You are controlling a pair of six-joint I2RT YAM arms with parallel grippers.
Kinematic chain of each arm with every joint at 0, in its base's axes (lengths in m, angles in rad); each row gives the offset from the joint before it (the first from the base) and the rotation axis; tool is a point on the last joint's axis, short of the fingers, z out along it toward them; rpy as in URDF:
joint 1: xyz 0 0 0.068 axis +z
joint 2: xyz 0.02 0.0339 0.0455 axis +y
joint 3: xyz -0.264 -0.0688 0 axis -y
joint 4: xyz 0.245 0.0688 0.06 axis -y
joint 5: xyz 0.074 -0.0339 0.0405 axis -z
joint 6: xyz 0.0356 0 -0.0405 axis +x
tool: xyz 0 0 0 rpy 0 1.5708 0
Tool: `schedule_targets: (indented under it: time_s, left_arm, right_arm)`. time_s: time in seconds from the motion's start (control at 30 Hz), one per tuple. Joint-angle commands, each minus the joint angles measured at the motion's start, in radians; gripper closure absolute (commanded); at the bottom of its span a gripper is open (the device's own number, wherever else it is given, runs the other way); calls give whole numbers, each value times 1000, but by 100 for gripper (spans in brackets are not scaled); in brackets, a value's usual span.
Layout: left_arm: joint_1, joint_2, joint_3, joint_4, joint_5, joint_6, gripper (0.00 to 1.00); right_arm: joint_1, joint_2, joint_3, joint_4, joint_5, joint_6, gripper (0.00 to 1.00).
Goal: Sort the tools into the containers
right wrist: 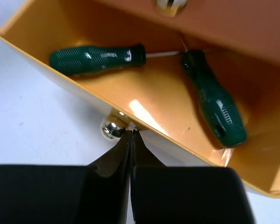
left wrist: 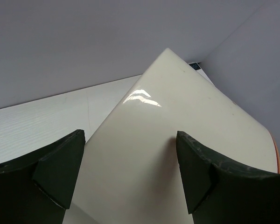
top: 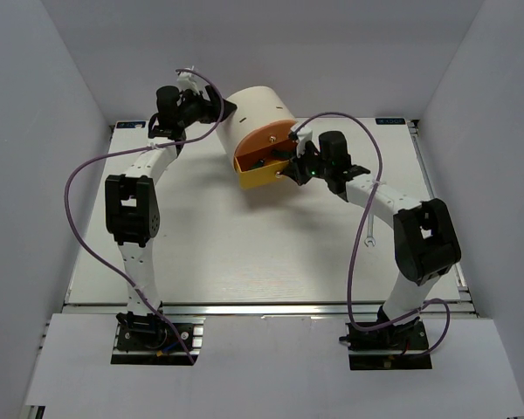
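Observation:
The cream cabinet (top: 258, 105) lies at the back of the table with its drawers facing the arms. Its yellow drawer (top: 260, 180) is pulled out under the orange drawer (top: 264, 144). In the right wrist view the yellow drawer (right wrist: 149, 88) holds two green-handled screwdrivers (right wrist: 95, 58) (right wrist: 214, 102). My right gripper (right wrist: 132, 133) is shut, with nothing between its tips, against the drawer's front right beside the brass knob (right wrist: 111, 129). My left gripper (left wrist: 130, 172) stands open astride the cabinet's cream body (left wrist: 177, 107). A silver spanner (top: 371, 230) lies on the table by the right arm.
Purple cables (top: 79, 218) loop off both arms. White walls (top: 61, 105) close in the table on the left, right and back. The orange drawer's knob (right wrist: 170, 4) shows at the top edge of the right wrist view.

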Motion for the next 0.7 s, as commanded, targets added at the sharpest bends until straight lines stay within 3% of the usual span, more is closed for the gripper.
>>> schedule_targets:
  time_s: [0.0,0.2,0.33,0.67]
  left_arm:
    - [-50,-11,-2,-103,126,2,13]
    - [-50,0,-8,-84,146,-12,13]
    - [-50,-1,-19,-80,150,-18,13]
    - [-50,0,-17,-86,132,-24,12]
  right_arm:
    - [2,-39,34,254,-70,-24,100]
    - [0,73,114,268,55,7,99]
    - [2,131,140,325,105,27,93]
    - [-17,111,120,372,44,55,90]
